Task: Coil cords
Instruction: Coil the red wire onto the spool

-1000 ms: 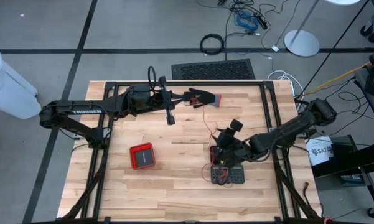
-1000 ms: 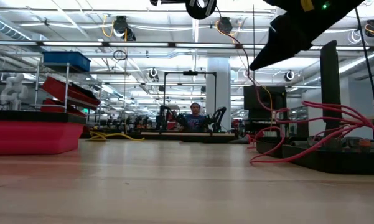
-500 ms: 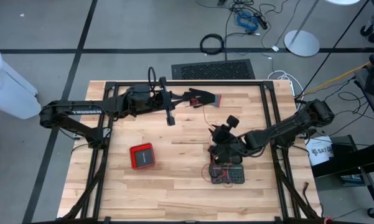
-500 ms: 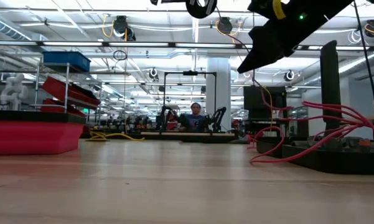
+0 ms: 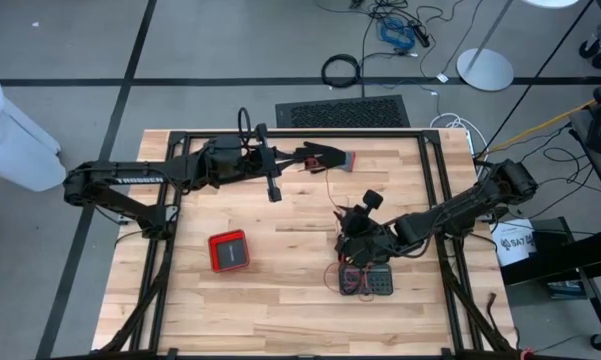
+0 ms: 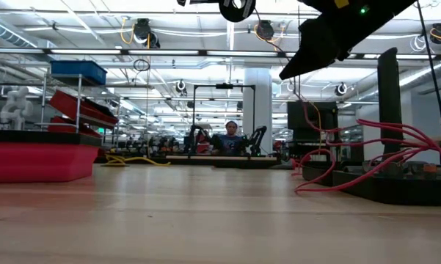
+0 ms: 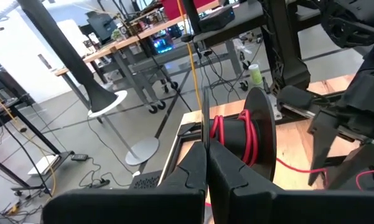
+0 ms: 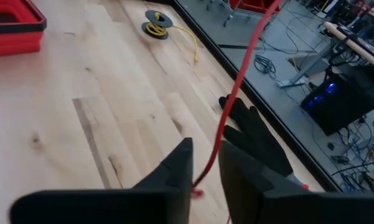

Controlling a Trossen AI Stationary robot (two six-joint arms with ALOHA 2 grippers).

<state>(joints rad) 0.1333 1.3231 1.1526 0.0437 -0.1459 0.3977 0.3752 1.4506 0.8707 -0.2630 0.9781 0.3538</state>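
A thin red cord [image 8: 236, 81] runs through the air over the table's middle. My right gripper [image 8: 204, 180], right of centre [image 5: 348, 232], is slightly open around it. My left gripper [image 7: 206, 163] is raised near the far edge [image 5: 285, 157], next to the black glove with a red cuff [image 5: 323, 157], and is shut on the thin rim of a black spool wound with red cord [image 7: 249, 137]. A small bundle with a yellow tail [image 8: 157, 22] lies on the wood. My left gripper pinches the spool's rim between its two fingertips. The fingers lie about level, pointing toward the table's right, and the spool's rim stands between them, clear of the table. My right gripper has the red cord [image 8: 211, 155] loosely between its two fingers, which slant down from the table's right side. The cord leaves them in a straight line, lifted clear of the wood.
A black block with loops of red cord [image 5: 365, 280] sits near the front, right of centre. A red box [image 5: 228, 250] lies left of centre. A black frame [image 5: 420, 140] rims the table. Bare wood lies between the box and the block.
My right gripper has shifted slightly toward the table's left edge, staying above the wood.
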